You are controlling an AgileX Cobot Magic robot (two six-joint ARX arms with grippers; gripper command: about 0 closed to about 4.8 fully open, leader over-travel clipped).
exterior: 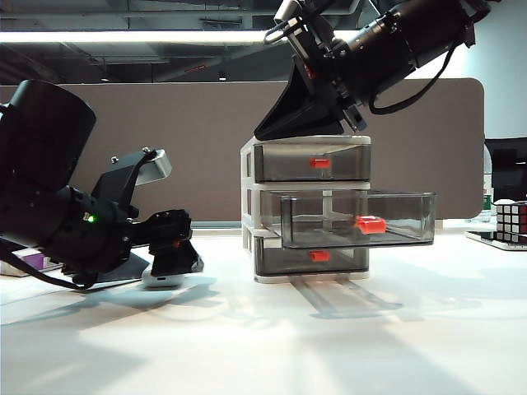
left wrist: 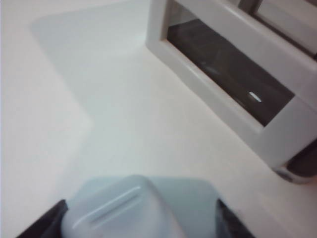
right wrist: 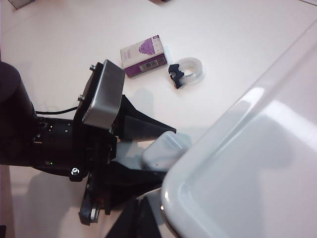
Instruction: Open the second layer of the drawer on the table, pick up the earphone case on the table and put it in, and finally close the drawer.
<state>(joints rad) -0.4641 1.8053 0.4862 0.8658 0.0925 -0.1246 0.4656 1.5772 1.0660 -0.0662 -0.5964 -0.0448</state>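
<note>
The drawer cabinet [exterior: 306,206] stands mid-table with its second layer [exterior: 358,218] pulled out toward the right, red-orange handle [exterior: 370,224] showing. The white earphone case [exterior: 163,280] lies on the table [exterior: 263,346] left of the cabinet. My left gripper [exterior: 174,262] is down over it, open. In the left wrist view the earphone case [left wrist: 129,210] sits between the two dark fingers [left wrist: 44,225] of the left gripper [left wrist: 138,218]. My right gripper [exterior: 278,125] hovers over the cabinet's top, shut and holding nothing. In the right wrist view the left gripper sits beside the cabinet top [right wrist: 247,163], at the earphone case [right wrist: 161,151].
A purple-and-white box [right wrist: 143,55], a small black clip [right wrist: 175,77] and a white tape ring [right wrist: 192,68] lie on the table beyond the left arm. A Rubik's cube [exterior: 510,218] stands at the far right. The cabinet's side frame [left wrist: 157,25] is close to the left gripper.
</note>
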